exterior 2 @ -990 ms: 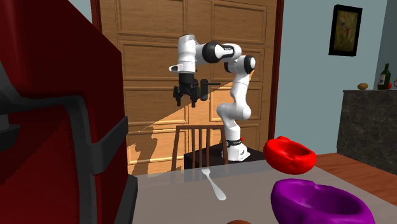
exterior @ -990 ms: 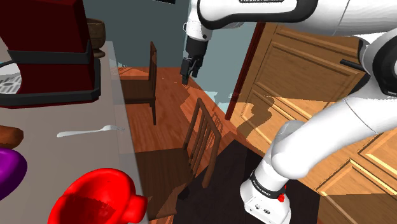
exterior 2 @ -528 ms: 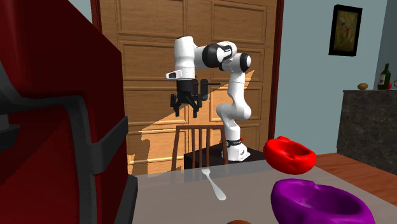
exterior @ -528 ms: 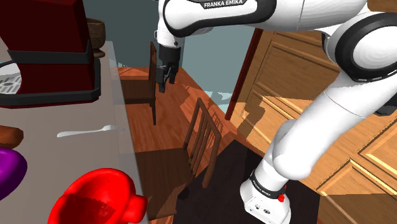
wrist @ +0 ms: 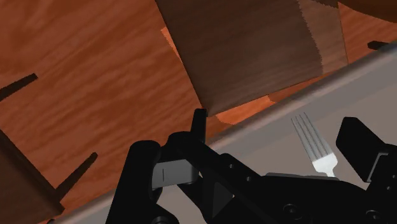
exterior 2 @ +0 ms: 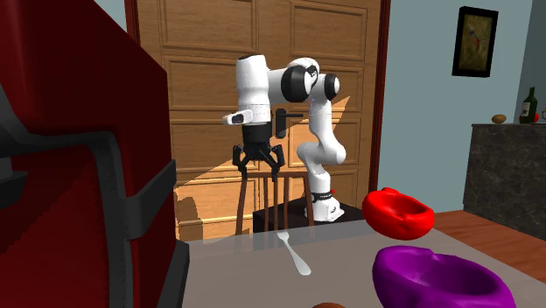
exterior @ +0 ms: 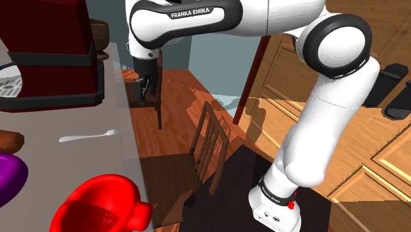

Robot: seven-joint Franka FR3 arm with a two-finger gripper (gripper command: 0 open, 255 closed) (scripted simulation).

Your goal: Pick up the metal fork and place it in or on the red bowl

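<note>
The two black fingers [wrist: 359, 145] are standing apart with nothing between them that they touch. In the wrist view the tines of the silver metal fork [wrist: 313, 149] are showing in the gap, nearer one finger than the other and well below both.

The all-black gripper [exterior 2: 256, 161] is pointing straight down. In the second exterior view it is hanging above the back of a wooden slatted chair [exterior 2: 271, 197], just beyond the far edge of the grey table top [exterior 2: 350, 249]. In the shoulder view the gripper [exterior: 145, 90] is hovering over the table's edge. The white forearm is lying level across the top of that picture and the wrist is bending downward.

The fork [exterior: 92, 137] is lying flat on the table [exterior: 79, 115], apart from the gripper, its tines pointing toward the table's edge. It is resting between a large dark red appliance [exterior: 46, 53] and the glossy red bowl [exterior: 115, 184], touching neither. In the second exterior view the fork [exterior 2: 295, 252] is lying well apart from the red bowl [exterior 2: 398, 213]. A purple bowl [exterior 2: 429, 280] is sitting near the red one.
</note>
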